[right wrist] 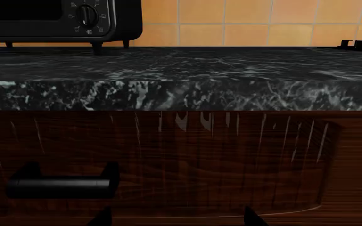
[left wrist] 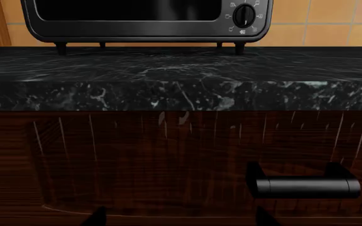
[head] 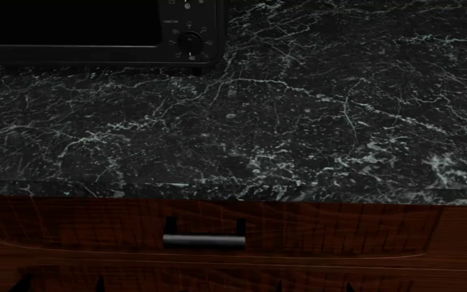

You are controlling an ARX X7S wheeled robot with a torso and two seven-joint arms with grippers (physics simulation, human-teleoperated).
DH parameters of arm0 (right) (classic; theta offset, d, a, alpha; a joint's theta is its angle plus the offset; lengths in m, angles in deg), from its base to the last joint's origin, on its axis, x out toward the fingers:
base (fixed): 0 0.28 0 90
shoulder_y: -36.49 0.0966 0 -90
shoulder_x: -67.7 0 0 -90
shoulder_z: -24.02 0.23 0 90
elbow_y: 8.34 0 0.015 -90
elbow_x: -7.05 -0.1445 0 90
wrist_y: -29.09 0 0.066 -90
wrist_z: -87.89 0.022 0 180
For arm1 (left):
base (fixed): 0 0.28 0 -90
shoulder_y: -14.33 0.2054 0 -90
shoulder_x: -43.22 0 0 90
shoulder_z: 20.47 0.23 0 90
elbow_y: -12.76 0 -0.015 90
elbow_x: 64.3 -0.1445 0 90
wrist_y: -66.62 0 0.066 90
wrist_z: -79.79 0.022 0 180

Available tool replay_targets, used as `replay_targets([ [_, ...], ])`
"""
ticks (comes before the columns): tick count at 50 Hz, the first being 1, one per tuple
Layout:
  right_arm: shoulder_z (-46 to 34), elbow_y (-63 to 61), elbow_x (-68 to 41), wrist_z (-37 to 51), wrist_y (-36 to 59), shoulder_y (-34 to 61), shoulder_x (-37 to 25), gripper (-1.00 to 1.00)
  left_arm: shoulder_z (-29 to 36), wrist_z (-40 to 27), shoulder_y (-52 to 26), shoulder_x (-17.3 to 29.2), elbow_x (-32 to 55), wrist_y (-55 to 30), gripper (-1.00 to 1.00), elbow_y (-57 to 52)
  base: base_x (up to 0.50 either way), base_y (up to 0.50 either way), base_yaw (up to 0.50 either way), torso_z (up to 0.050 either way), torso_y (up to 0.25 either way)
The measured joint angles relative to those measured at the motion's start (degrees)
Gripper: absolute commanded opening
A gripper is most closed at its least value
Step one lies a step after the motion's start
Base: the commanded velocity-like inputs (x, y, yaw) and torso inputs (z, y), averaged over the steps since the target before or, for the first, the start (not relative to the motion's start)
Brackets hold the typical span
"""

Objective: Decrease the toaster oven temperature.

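Note:
The black toaster oven (head: pixel 71 30) stands at the far left of the counter, cut off by the top of the head view. One round knob (head: pixel 189 41) shows at its lower right, with part of another above it. The numbered top knob is out of view. The oven also shows in the left wrist view (left wrist: pixel 137 21) with a knob (left wrist: pixel 244 16), and in the right wrist view (right wrist: pixel 49 21) with a knob (right wrist: pixel 88 14). My left gripper (left wrist: pixel 181 219) and right gripper (right wrist: pixel 176 219) are open and empty, low in front of the drawer, well short of the oven.
A black marble counter (head: pixel 298 121) spans the view. Below it is a dark wood drawer front with a black bar handle (head: pixel 204 239), also seen in the left wrist view (left wrist: pixel 307 186) and the right wrist view (right wrist: pixel 61 183). Orange wall tiles (right wrist: pixel 263 23) are behind; a stove grate (right wrist: pixel 360 44) is far right.

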Motion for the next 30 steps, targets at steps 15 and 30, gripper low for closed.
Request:
replay_targets([
  [15, -2.74, -3.95, -0.55, 2.75, 1.76, -0.80, -2.03, 1.00, 2.61, -2.50, 0.65, 2.25, 1.06, -0.38, 1.00, -4.29, 0.00, 0.00, 0.00, 0.000, 0.000],
  [30, -5.20, -20.25, 2.10, 4.79, 9.28, -0.09, -5.04, 1.00, 4.63, -4.53, -2.92, 4.26, 0.89, -4.34, 1.00, -18.72, 0.00, 0.00, 0.00, 0.000, 0.000],
])
